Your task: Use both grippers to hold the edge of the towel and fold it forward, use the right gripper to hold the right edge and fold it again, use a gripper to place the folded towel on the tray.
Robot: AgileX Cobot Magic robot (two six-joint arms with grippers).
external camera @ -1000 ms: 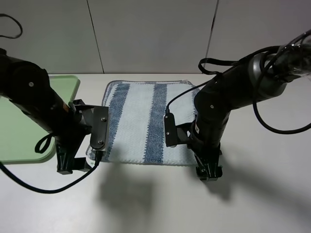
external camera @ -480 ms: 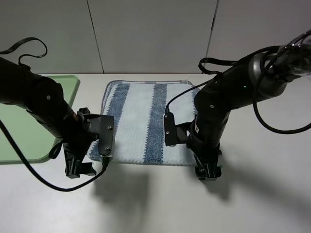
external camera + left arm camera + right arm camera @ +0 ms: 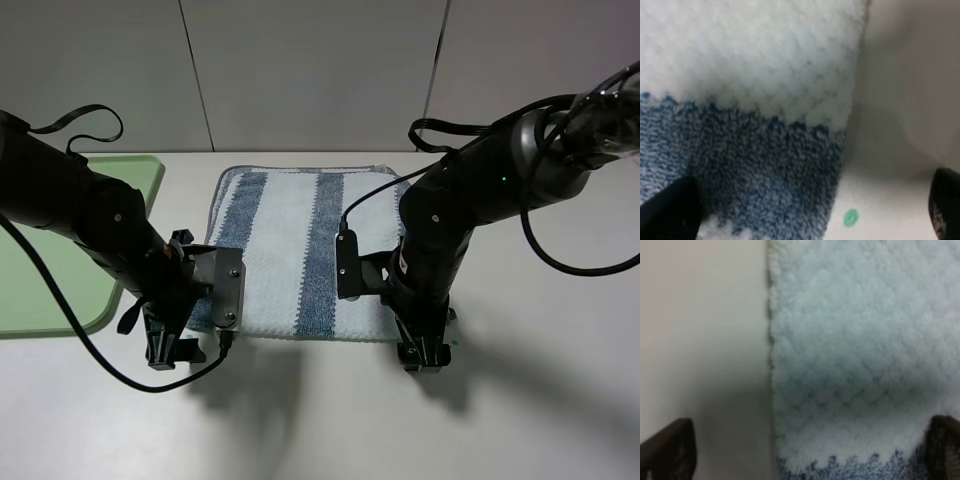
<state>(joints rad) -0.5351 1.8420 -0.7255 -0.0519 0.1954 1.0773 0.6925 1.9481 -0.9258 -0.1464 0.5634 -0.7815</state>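
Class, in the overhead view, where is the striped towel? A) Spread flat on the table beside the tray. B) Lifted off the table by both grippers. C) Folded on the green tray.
A: the towel lies spread flat on the table, right of the tray, unfolded.

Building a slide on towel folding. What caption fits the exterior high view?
Left claw and right claw, both open, at the near corners of the flat striped towel; green tray at left.

White tabletop [image 3: 540, 400], pale grey panelled wall [image 3: 320, 70]
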